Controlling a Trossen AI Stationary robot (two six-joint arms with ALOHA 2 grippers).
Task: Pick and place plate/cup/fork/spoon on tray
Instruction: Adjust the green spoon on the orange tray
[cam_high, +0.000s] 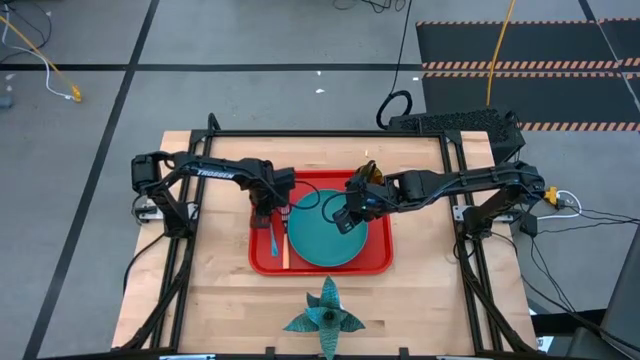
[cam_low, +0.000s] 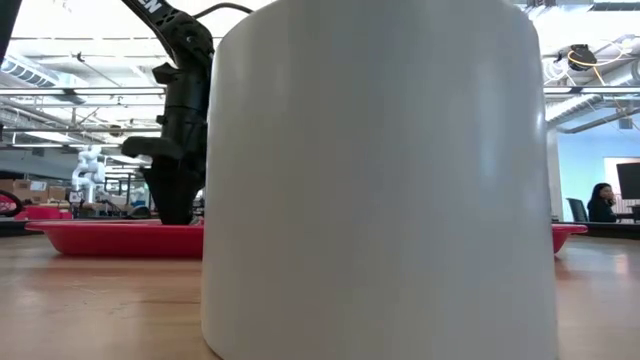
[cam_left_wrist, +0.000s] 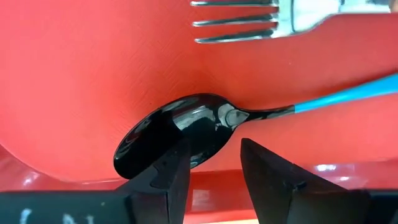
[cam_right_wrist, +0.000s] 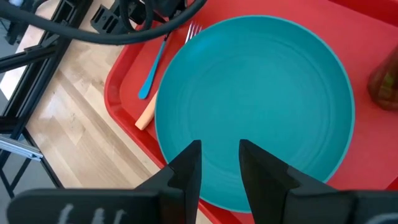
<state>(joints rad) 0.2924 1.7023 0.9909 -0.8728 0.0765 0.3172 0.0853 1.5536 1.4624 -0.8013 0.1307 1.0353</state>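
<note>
A white cylinder (cam_low: 380, 180) fills the low view. The left gripper (cam_left_wrist: 211, 165) hangs over the spoon (cam_left_wrist: 180, 134), jaws apart, fork (cam_left_wrist: 249, 22) beyond. The right gripper (cam_right_wrist: 219, 163), jaws apart and empty, hovers over the plate (cam_right_wrist: 255, 106) on the tray (cam_right_wrist: 124, 81).

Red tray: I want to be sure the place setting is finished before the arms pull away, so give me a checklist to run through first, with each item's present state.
1. Round teal plate lies flat inside the red rectangular tray: ok.
2. Blue-handled spoon rests on the tray floor, released: ok.
3. Orange-handled fork lies on the tray beside the spoon: ok.
4. Olive-green translucent cup stands on the tray next to the plate: cannot tell, only its edge shows.
5. Left gripper open, fingers astride the spoon's bowl, free to lift: ok.
6. Right gripper open and empty above the plate: ok.
</note>
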